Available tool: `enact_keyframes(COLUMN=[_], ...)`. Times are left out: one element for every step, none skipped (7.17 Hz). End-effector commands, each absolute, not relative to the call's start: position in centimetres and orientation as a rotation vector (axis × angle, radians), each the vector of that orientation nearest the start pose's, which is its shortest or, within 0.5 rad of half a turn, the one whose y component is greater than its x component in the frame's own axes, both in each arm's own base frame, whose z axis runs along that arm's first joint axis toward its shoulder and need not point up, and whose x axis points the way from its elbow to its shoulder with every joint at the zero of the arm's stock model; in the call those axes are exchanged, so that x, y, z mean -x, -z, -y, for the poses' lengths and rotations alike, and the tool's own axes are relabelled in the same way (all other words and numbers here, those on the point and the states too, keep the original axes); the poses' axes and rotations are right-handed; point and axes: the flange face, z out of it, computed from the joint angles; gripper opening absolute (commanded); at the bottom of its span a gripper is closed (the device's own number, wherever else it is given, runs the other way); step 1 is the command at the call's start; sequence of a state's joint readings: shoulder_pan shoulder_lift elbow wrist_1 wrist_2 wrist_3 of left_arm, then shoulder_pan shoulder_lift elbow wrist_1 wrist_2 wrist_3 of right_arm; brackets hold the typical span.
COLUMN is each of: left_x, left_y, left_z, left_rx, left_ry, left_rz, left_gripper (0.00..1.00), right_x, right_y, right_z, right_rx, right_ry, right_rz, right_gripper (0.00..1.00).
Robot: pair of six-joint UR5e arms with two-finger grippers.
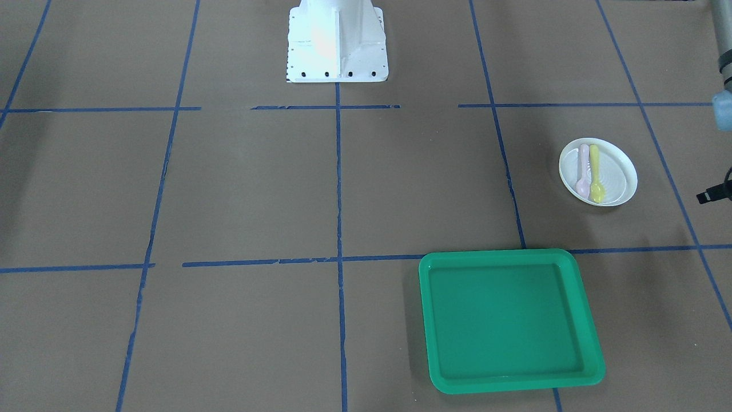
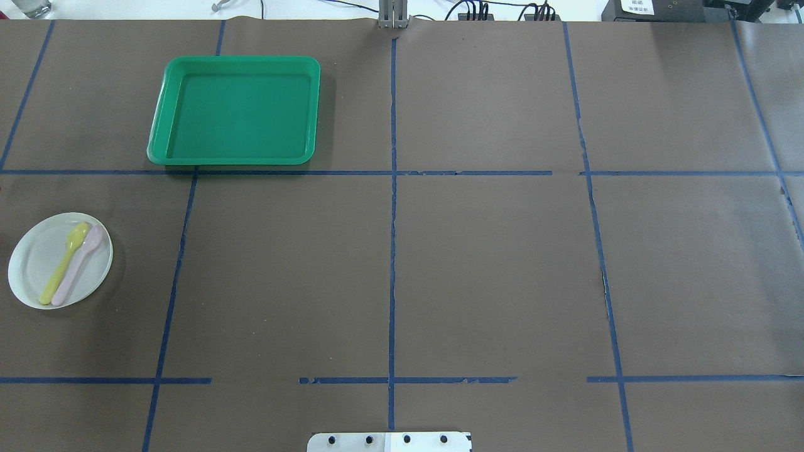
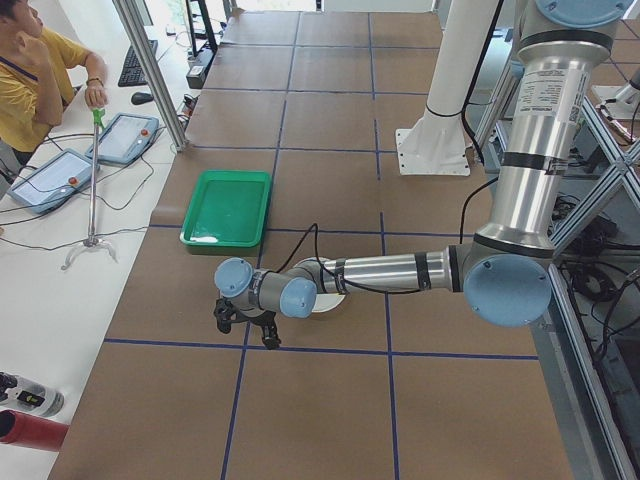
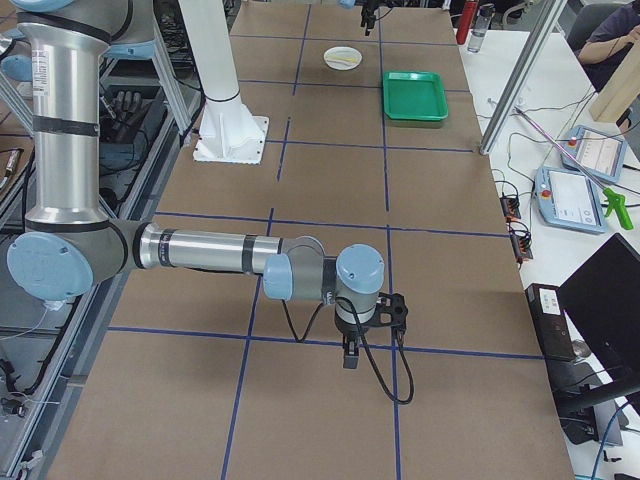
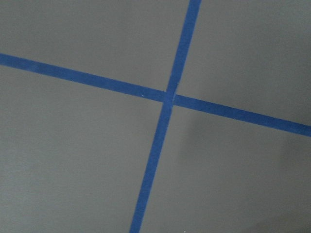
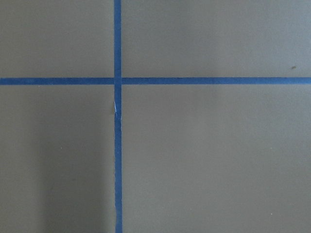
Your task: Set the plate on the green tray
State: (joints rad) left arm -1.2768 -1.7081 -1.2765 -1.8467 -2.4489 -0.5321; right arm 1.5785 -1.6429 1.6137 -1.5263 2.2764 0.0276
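The left pincer hangs near the plate; its fingers are apart. It should pinch the rim and lift flat so the spoons stay on.

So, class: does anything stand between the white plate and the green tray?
Nothing visible. Only bare brown table paper and one blue tape line separate the small round white plastic plate from the large green plastic tray. A yellow spoon and a pink spoon lie on the plate.
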Motion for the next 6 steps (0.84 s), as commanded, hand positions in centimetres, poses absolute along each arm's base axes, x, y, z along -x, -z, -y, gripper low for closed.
enact_keyframes(left_x=[-16.9,-17.1,-17.6,-19.6,-20.5,-20.6], left_y=[-65.5,-64.0,-63.3,-63.9,-63.7,-63.8], left_z=[53.0,51.0,47.1,45.6,45.2,45.1], left_rx=[0.305,0.294,0.310,0.344,0.350,0.342], left_ry=[0.166,0.151,0.130,0.105,0.085,0.075], left_rz=[-0.876,-0.886,-0.882,-0.864,-0.862,-0.855], left_gripper=[1.00,1.00,1.00,1.00,1.00,1.00], right_x=[-7.2,-7.2,-7.2,-7.2,-7.2,-7.2], right_y=[-67.2,-67.2,-67.2,-67.2,-67.2,-67.2], right_z=[46.2,46.2,46.2,46.2,46.2,46.2], right_rx=[-0.008,-0.007,-0.008,-0.008,-0.007,-0.008], right_ry=[-0.028,-0.030,-0.028,-0.028,-0.030,-0.028], right_rz=[0.706,0.706,0.706,0.706,0.706,0.706], right_gripper=[1.00,1.00,1.00,1.00,1.00,1.00])
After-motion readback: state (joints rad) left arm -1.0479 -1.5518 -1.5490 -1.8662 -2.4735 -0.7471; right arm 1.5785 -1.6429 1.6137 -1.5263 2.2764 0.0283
